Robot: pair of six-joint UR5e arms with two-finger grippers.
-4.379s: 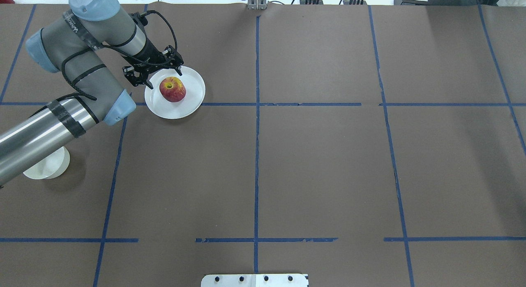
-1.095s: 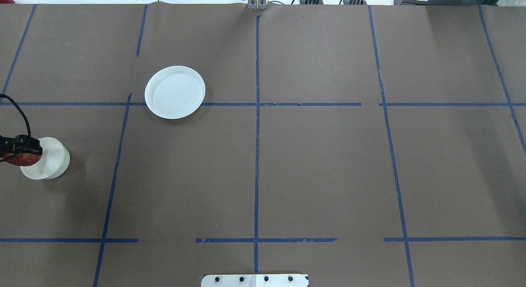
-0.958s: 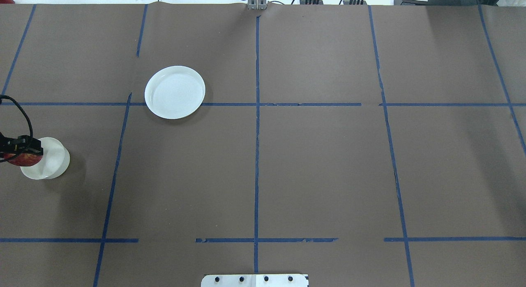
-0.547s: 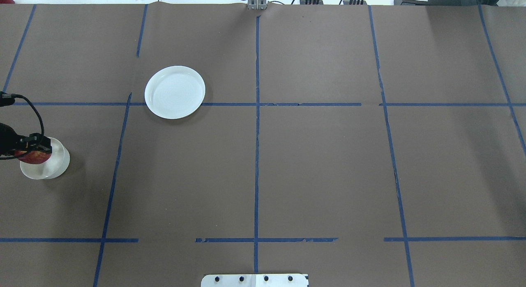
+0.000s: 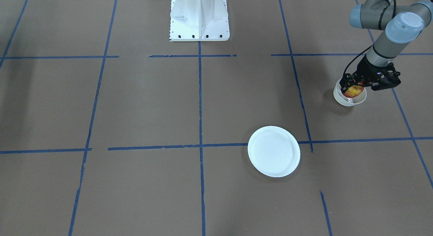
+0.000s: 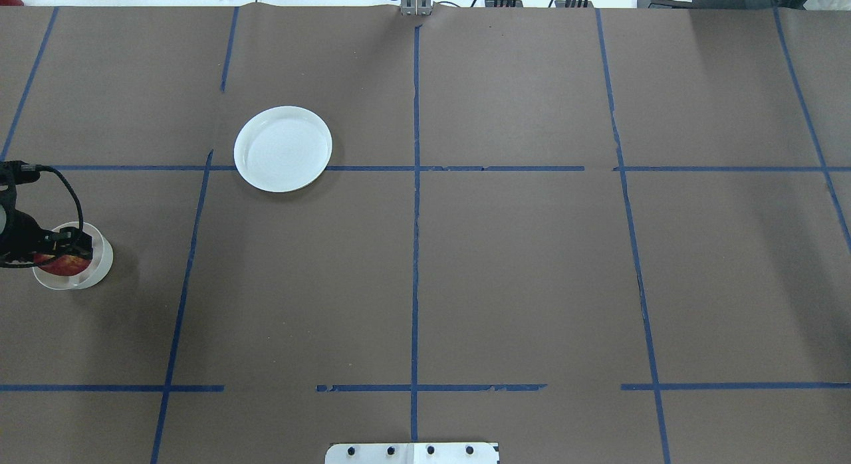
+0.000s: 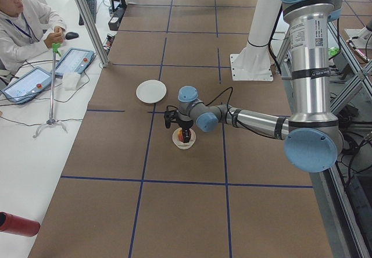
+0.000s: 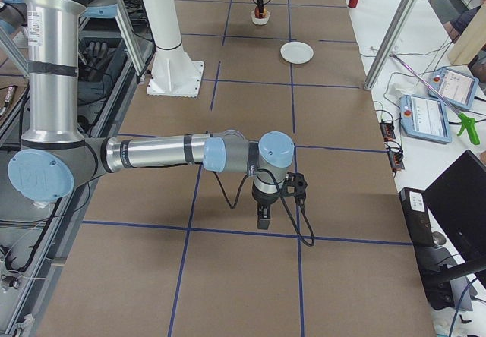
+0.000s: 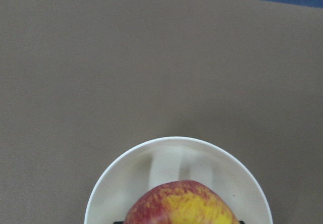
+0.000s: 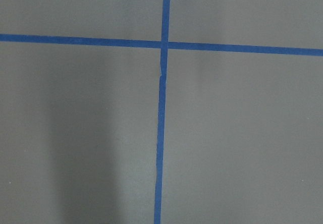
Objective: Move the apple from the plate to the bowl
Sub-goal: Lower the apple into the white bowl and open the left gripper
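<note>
left gripper (image 5: 354,86): clamped on apple (image 5: 353,92), low at bowl (image 5: 348,101) mouth. your transfer looks nearly done; lowering and release remain. apple: red, yellow-streaked, intact. plate (image 5: 274,151): bare, well apart. right gripper (image 8: 262,220): far off, aperture cannot tell.

Robotics lab, brown table (image 6: 518,264) gridded with blue tape (image 6: 415,251), teach pendants (image 7: 26,85), seated operator (image 7: 23,22)

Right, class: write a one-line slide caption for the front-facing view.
Left gripper holds the apple at the bowl's mouth, well apart from the white plate.
</note>
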